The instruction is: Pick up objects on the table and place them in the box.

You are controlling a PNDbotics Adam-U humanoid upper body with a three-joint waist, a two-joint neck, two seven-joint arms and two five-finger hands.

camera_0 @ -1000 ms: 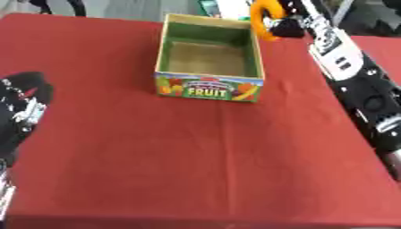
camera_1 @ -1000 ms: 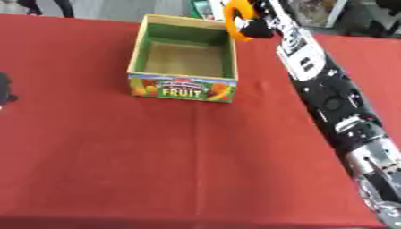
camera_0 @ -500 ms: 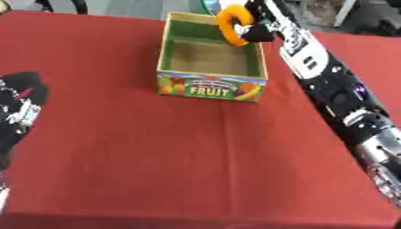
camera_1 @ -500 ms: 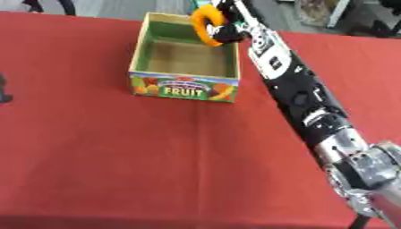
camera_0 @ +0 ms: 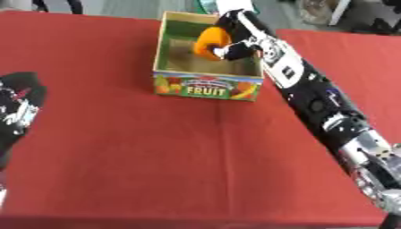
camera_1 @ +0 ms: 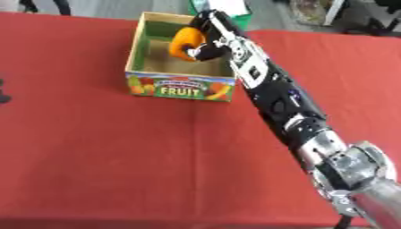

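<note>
While your right hand hangs over the open box, its fingers are curled around an orange object, which sits inside the rim line, above the cardboard floor and toward the middle of the box. You hold it clear of the bottom as far as I can judge, so the placing is not done: what is left for this piece is to lower it a little and let the fingers part. Nothing else shows inside the box, and no other loose objects show on the red tablecloth in either view, so this may well be the last item, though the cloth's far edges are cut off. Your left hand rests at the left edge of the left eye view; you cannot tell from here whether its fingers are straight or curled. The cloth lies flat and fairly smooth, with a faint crease running down from the box. Beyond the table's far edge you see grey floor and some dark, indistinct clutter at the upper right.
</note>
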